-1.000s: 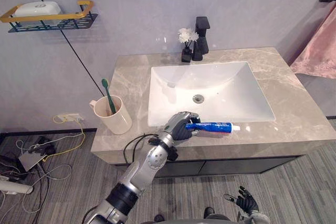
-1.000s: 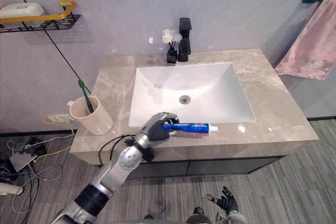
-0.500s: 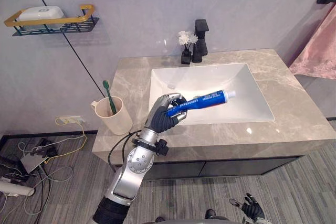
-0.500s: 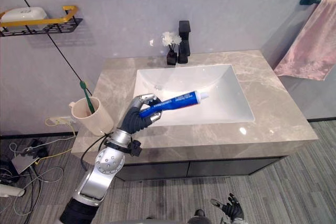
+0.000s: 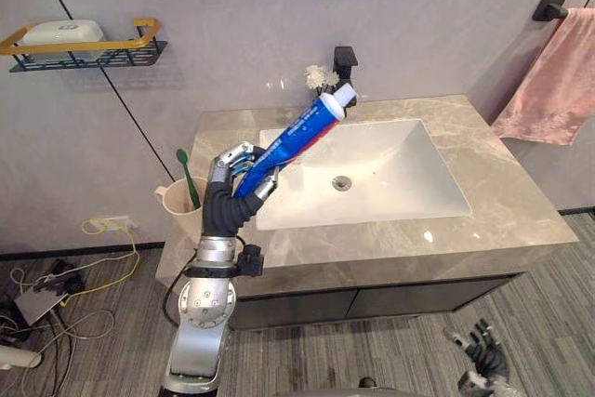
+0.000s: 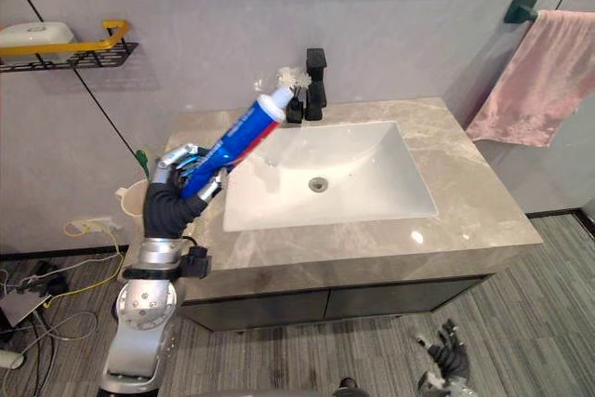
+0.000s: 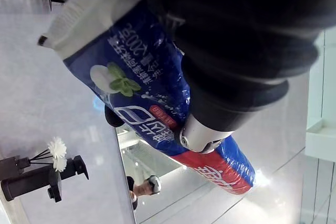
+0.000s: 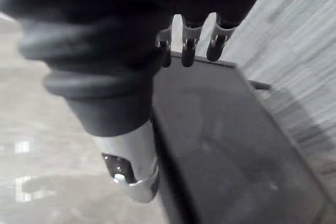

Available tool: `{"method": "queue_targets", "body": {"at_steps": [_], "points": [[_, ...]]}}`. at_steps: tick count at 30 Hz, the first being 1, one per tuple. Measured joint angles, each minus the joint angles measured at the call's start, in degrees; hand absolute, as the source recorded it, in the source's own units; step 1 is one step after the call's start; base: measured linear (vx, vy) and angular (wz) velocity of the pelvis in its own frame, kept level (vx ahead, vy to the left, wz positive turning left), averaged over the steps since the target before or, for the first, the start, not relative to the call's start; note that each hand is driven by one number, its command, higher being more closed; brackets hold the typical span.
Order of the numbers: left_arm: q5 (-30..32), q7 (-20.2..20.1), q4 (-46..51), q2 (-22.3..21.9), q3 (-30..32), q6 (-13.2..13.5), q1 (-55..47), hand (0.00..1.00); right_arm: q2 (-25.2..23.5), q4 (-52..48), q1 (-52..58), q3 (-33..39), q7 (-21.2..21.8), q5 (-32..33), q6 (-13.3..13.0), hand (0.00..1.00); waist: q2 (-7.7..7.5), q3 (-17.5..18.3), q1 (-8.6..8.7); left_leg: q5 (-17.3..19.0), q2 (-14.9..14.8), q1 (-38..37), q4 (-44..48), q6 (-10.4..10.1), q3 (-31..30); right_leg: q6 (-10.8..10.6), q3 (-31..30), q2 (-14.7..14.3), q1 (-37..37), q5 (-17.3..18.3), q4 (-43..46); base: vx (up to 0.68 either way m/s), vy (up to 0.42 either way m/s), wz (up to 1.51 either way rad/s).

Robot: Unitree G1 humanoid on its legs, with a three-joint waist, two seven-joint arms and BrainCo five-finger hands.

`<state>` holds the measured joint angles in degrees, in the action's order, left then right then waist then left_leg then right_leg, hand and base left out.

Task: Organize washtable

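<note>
My left hand (image 5: 223, 204) is shut on a blue toothpaste tube (image 5: 299, 134) and holds it in the air over the counter's left part. The tube slants up, its white cap toward the faucet. The left wrist view shows the tube (image 7: 140, 103) clamped under the thumb (image 7: 202, 136). Just behind the hand, a beige cup (image 5: 171, 201) with a green toothbrush (image 5: 184, 170) stands at the counter's left end. My right hand (image 5: 482, 360) hangs low near the floor at the lower right, its fingers (image 8: 187, 52) relaxed and holding nothing.
A white sink (image 5: 386, 194) is set in the marble counter (image 5: 507, 222). A black faucet (image 5: 345, 57) and a small vase of white flowers (image 5: 321, 75) stand behind it. A wall shelf (image 5: 88, 46) holds a soap box; a pink towel (image 5: 548, 81) hangs at the right.
My left hand lifted the tube off the counter's front edge, carried it left and up, and tilted its cap upward. The camera has also shifted.
</note>
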<state>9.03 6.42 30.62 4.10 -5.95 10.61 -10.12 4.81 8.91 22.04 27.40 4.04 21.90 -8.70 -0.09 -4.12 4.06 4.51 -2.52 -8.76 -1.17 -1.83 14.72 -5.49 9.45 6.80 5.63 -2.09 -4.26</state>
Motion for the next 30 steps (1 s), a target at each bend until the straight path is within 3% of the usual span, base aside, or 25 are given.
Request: {"method": "queue_targets", "body": {"at_steps": [6,8,11,18,30], "points": [[-2.03,-1.5,0.37,0.03,0.67,0.01,-0.63,1.0,1.02,-19.7,-0.98,4.06,2.59,5.45,-1.77,0.0,-0.57,0.2,0.14,0.24,-0.37,0.24,0.07,-0.24,1.29,0.03,-1.33,-0.44,-0.76,-0.02,0.14,0.0,-0.013,-0.13],[-2.34,-2.58,0.37,0.01,0.49,0.0,-0.62,1.0,3.33,-25.85,-3.65,3.83,3.74,6.89,-2.56,0.0,-0.69,0.21,0.12,0.29,-0.4,0.33,0.06,-0.25,1.34,0.03,-1.37,-0.47,-0.86,-0.02,0.13,0.0,0.0,0.0],[-2.76,-3.2,0.37,0.1,-0.4,0.0,-0.46,1.0,6.04,-28.85,-7.61,2.24,5.01,8.55,-4.2,0.0,-0.77,0.27,-0.13,0.3,-0.38,0.52,0.11,-0.24,1.04,0.03,-1.13,-0.44,-0.86,-0.02,0.13,-0.01,-0.01,0.04],[-4.95,-3.94,0.3,0.73,-4.94,-0.06,1.23,1.0,8.23,-29.56,-16.84,-9.27,4.89,13.78,-5.0,0.0,-0.72,0.45,-1.66,0.27,-0.31,2.21,1.2,-0.21,-1.14,0.02,1.21,-0.16,-0.84,-0.02,0.13,-0.02,-0.022,0.17],[-6.2,-3.6,-4.28,0.74,-12.65,-0.18,7.08,1.0,7.34,-29.4,-24.14,-31.85,6.31,18.33,-3.6,0.0,-0.56,0.57,-2.74,-0.38,0.76,2.87,1.39,0.61,-3.9,0.0,4.04,1.01,0.12,-0.01,0.19,-0.03,-0.002,0.13]]}}
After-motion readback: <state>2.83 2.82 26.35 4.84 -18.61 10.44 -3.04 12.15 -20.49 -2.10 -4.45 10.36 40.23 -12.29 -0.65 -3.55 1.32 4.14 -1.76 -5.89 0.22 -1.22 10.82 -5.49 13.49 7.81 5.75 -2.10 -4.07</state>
